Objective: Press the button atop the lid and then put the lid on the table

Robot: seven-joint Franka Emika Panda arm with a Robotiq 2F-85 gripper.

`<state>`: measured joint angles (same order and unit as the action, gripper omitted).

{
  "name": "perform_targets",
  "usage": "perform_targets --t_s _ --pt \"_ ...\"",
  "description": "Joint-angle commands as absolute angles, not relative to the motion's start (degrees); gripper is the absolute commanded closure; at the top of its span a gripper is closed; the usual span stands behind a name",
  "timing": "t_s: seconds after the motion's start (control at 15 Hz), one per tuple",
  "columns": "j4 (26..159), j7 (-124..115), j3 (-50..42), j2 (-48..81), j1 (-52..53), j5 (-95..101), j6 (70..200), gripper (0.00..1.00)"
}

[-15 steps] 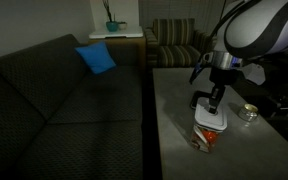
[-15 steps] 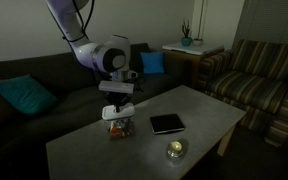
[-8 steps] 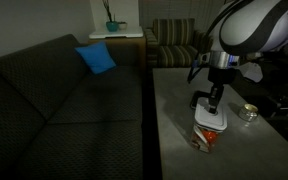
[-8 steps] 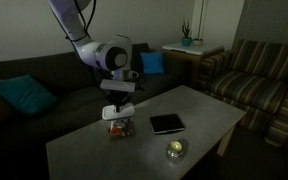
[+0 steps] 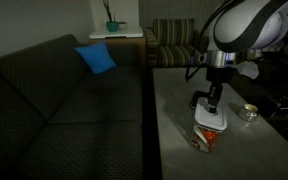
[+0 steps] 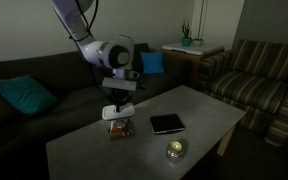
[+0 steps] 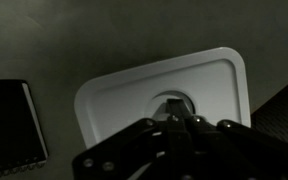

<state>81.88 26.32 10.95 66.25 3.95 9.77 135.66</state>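
Observation:
The white rounded-rectangular lid (image 7: 124,90) sits on a small container (image 5: 209,134) on the grey table (image 5: 179,90). It shows in both exterior views (image 6: 117,112). A round button (image 7: 170,102) sits in the lid's middle. My gripper (image 7: 175,116) points straight down over the lid with its fingers together, the tip at the button. In the exterior views the gripper (image 5: 211,108) (image 6: 118,104) stands right on top of the lid. Whether the tip presses the button I cannot tell.
A dark flat square notebook (image 6: 167,124) lies beside the container, also in the wrist view (image 7: 6,120). A small shiny round dish (image 6: 175,149) (image 5: 248,112) sits nearer the table's edge. A dark sofa (image 5: 64,90) runs along the table.
The arm's upper links have shifted slightly. The gripper stays over the lid's middle and the lid has not moved.

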Motion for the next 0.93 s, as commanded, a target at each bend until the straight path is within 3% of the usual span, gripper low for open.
perform_targets --t_s 0.0,0.87 --pt "80.8 28.1 11.3 68.9 3.8 9.5 135.1 1.00" --pt "89.8 28.2 13.1 55.6 3.1 9.2 134.4 1.00"
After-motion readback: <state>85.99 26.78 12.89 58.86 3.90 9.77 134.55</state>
